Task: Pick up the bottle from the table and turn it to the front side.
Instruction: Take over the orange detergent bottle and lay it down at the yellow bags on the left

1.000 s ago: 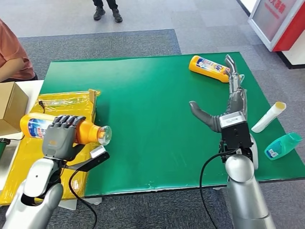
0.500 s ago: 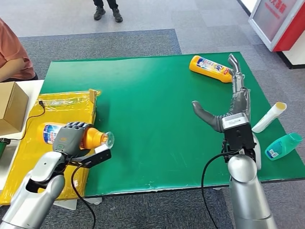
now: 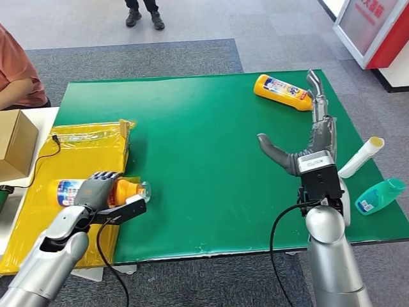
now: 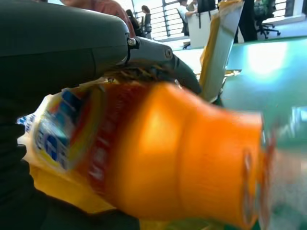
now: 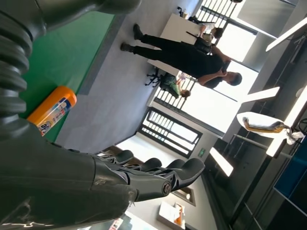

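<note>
My left hand (image 3: 98, 189) grips an orange bottle (image 3: 126, 190) around its middle. The bottle lies on its side, low over the yellow bag (image 3: 82, 144), with its clear cap (image 3: 145, 189) at the green mat's (image 3: 202, 147) left edge. Up close in the left wrist view, the orange bottle (image 4: 173, 153) shows a blue label, with my fingers (image 4: 155, 55) across it. A second yellow bottle (image 3: 282, 91) lies on its side at the far right of the mat. My right hand (image 3: 313, 128) is open, its fingers stretched toward that bottle's neck and its thumb spread left. The right wrist view shows the yellow bottle (image 5: 52, 110) beyond my straight fingers (image 5: 155, 175).
A white tube (image 3: 360, 157) and a teal bottle (image 3: 380, 195) lie at the mat's right edge. A cardboard box (image 3: 15, 144) stands left of the yellow bag. One person sits at the far left (image 3: 16, 73), another stands beyond the table (image 3: 144, 16). A red-and-white stand (image 3: 376, 29) is at back right.
My left hand has come down and back toward the table's near edge with the orange bottle, which now sits low over the yellow bag. The right hand has barely shifted.
</note>
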Tool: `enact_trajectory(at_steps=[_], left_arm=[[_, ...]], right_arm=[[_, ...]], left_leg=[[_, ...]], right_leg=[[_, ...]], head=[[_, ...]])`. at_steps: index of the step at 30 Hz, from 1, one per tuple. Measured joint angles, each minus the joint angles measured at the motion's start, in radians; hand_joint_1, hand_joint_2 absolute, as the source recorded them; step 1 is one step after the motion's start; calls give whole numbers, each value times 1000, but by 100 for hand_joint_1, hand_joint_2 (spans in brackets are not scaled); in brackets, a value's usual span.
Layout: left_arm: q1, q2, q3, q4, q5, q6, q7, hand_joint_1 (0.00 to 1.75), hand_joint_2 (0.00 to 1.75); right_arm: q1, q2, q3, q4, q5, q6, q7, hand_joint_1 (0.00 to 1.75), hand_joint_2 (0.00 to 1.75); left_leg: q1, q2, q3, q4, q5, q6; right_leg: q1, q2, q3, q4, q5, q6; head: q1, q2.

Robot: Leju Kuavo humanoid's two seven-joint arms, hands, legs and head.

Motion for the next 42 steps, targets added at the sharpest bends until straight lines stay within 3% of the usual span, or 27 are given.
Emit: enact_trajectory(at_steps=[16, 19, 23, 26, 28, 30, 33, 35, 37, 39, 42], left_arm=[[8, -11, 9, 39, 6, 48, 0, 0, 175], [33, -26, 26, 22, -21, 144, 0, 0, 175], [102, -57, 64, -88, -123, 373, -15, 0, 175], [170, -97, 101, -219, -186, 607, -87, 0, 175], [210, -133, 134, -317, -197, 701, -170, 0, 175], [244, -189, 186, -415, -173, 722, -324, 0, 175], [275, -304, 301, -553, -71, 727, -628, 0, 175], [288, -373, 371, -622, -2, 728, -748, 0, 175], [300, -413, 415, -670, 80, 727, -782, 0, 175], [315, -420, 422, -701, 253, 707, -766, 0, 175], [333, -367, 358, -726, 676, 537, -662, 0, 175]], right_arm=[[1, 0, 0, 0, -3, -2, 5, 0, 175], [4, 0, 0, 0, -3, -2, 7, 0, 175], [21, 0, 1, -7, -2, -6, 14, 0, 175], [33, 0, 7, -12, -2, -15, 18, 0, 175], [38, 0, 14, -12, -2, -22, 20, 0, 175], [38, 0, 22, -12, -6, -31, 22, 0, 175], [38, -1, 36, -11, -14, -44, 23, 0, 175], [38, -2, 44, -11, -16, -49, 23, 0, 175], [38, -5, 49, -11, -17, -54, 23, 0, 175], [39, -8, 54, -11, -20, -60, 23, 0, 175], [50, -18, 55, -18, -73, -40, 18, 0, 175]], left_leg=[[0, 0, 0, 0, 0, 0], [0, 0, 0, 0, 0, 0], [0, 0, 0, 0, -1, 0], [0, 0, 0, 0, -2, 1], [0, 0, -1, 0, -2, 2], [0, 0, -1, 0, -3, 2], [0, 0, -1, 0, -3, 2], [0, 0, -1, 0, -2, 2], [0, 0, 0, 0, -2, 1], [0, 0, 0, 0, -2, 1], [0, 0, 0, 0, -1, 1]], right_leg=[[0, 0, 0, 0, 0, 0], [0, 0, 0, 0, 0, 0], [0, 0, 0, 0, 0, 0], [0, 0, 0, 0, -1, 1], [0, 0, 0, -1, -1, 1], [0, 0, 0, -1, -1, 1], [0, 0, 1, -1, -1, 1], [0, 0, 1, -1, -1, 1], [0, 0, 1, -1, -1, 1], [0, 0, 1, -1, -1, 0], [0, 0, 1, -1, -1, 0]], head=[[0, 0], [0, 0], [0, 0], [0, 0], [0, 0], [0, 0], [0, 0], [0, 0], [0, 0], [0, 0], [0, 0]])
